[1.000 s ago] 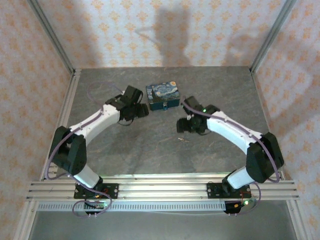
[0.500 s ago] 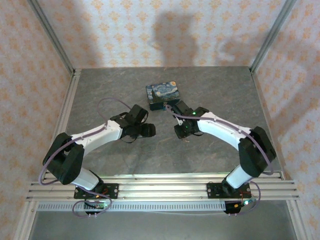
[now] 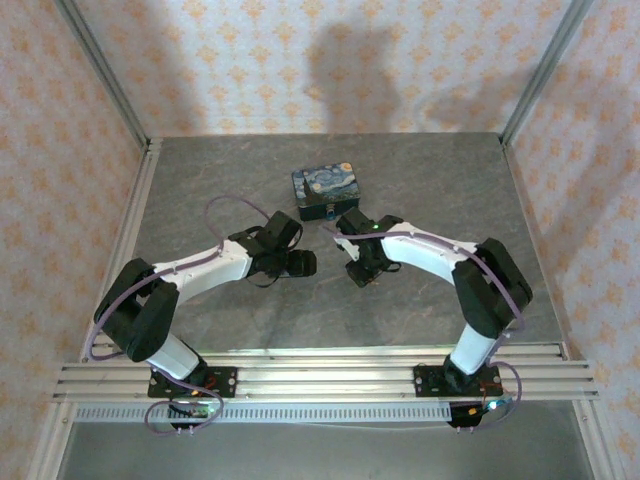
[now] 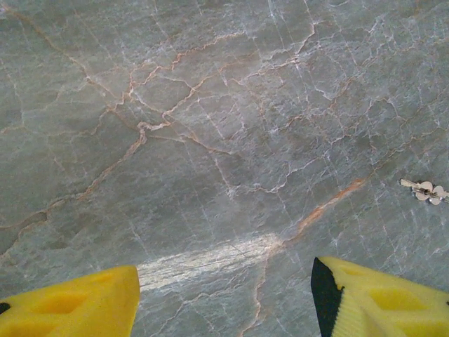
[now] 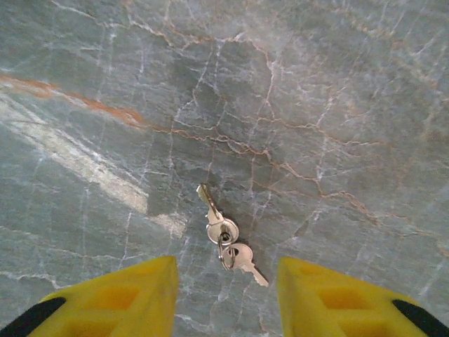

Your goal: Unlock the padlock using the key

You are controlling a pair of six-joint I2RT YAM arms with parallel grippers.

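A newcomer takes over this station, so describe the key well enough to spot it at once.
On the grey marble tabletop, nearer the arms than the blue swirl-painted tin, look just ahead of the right gripper. There the key lies flat: two small pale metal keys joined on one ring, far smaller than the tin.

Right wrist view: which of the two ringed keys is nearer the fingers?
The lower key, blade pointing down-right toward the gap between the yellow fingers; the other key points up-left, away.
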